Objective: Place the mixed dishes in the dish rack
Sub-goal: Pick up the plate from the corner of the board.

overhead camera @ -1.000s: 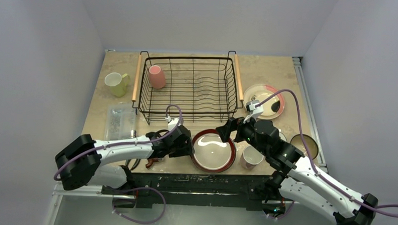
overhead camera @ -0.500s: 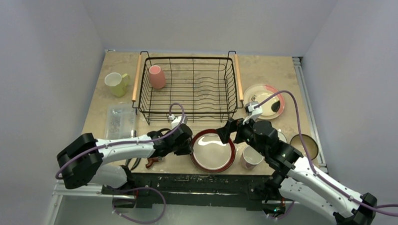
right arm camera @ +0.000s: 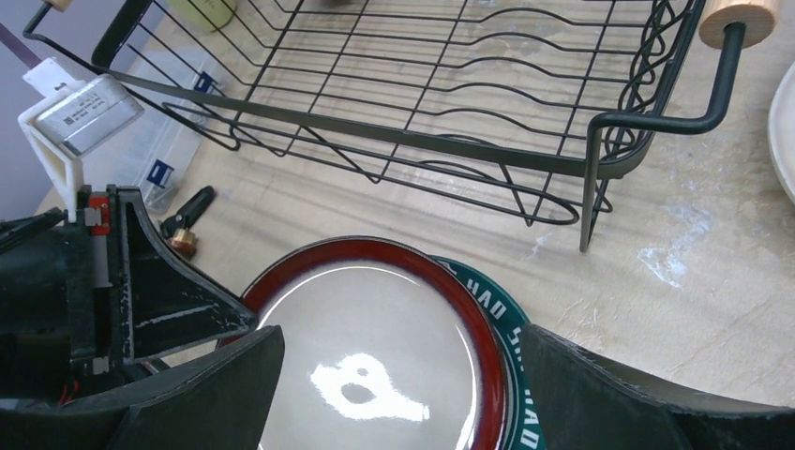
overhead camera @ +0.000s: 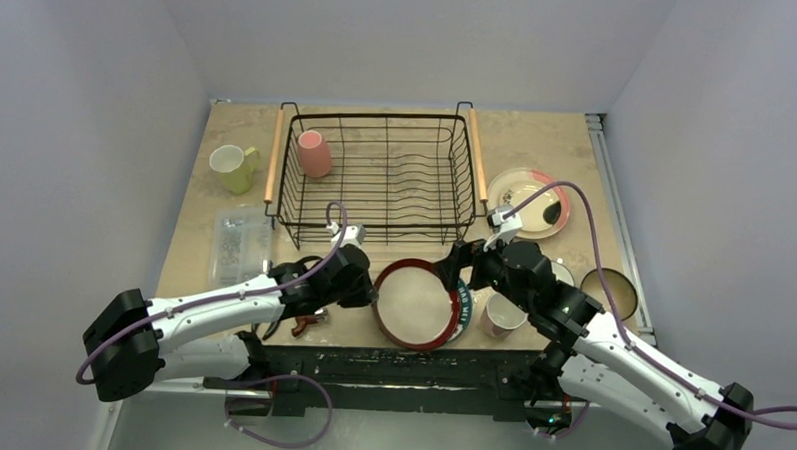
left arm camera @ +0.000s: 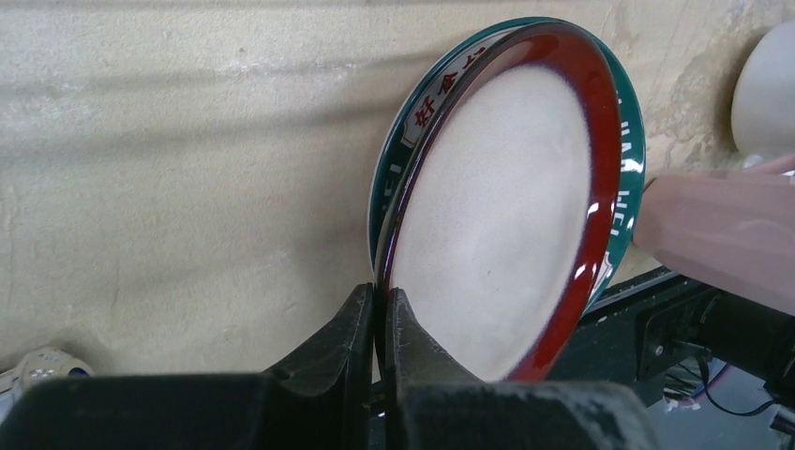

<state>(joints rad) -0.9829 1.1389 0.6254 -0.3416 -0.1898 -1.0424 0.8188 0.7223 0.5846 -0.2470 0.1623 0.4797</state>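
Left pincer [left arm camera: 379, 302] clamps red plate [left arm camera: 506, 211] rim (tilted).

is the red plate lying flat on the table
No, the left gripper is shut on the rim of the red plate, holding that edge raised off the green-rimmed plate under it.

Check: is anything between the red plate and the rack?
Nothing lies between them. But the open right gripper hangs over the plate's rack-side edge, and the rack's near wall needs clearing.
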